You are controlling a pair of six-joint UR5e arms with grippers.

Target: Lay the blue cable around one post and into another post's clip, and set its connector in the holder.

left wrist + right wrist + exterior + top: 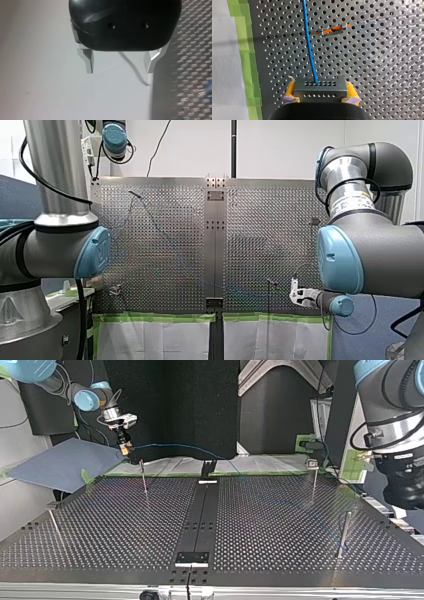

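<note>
Between yellow-padded fingers (290,90), connector (320,89) with blue cable (308,47)

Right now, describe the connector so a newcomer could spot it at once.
In the right wrist view, find the perforated table beside the green tape. My right gripper clamps a dark grey block there between yellow pads: the connector. It alone has rows of small holes and the blue cable running out of it.

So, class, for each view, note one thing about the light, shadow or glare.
Right wrist view: uneven light, the blue cable stands out. Front view: the table gleams and the cable is faint. Top view: dark backdrop, the table's near edge shines. Left wrist view: a dark shadow band beside my left gripper.
</note>
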